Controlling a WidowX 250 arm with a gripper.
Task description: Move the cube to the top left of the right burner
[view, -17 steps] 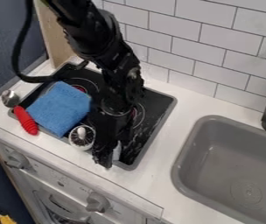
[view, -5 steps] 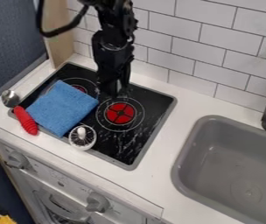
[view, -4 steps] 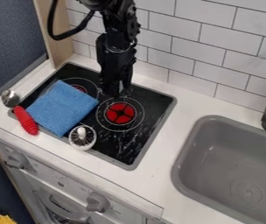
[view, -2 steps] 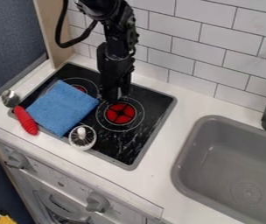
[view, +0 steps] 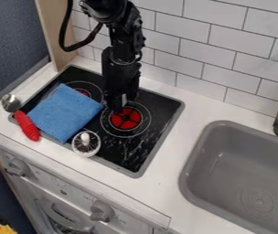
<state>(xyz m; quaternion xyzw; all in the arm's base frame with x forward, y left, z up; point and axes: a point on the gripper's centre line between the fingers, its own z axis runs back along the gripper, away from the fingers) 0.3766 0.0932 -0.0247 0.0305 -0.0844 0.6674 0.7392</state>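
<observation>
Just shy of twelve o'clock on the right burner [view: 125, 118], as the view shows it, comes the gripper [view: 122, 101], its fingers closed around the pale cube [view: 124, 98]! What a shift from the first frame: back then the pair sat down past six o'clock, by the stove's [view: 142, 157] front edge, and the arm covered much of that burner. Now its red centre shows. The blue cloth [view: 65, 112], red-handled tool [view: 26, 125] and white-rimmed strainer [view: 86, 143]? All holding their spots!
</observation>
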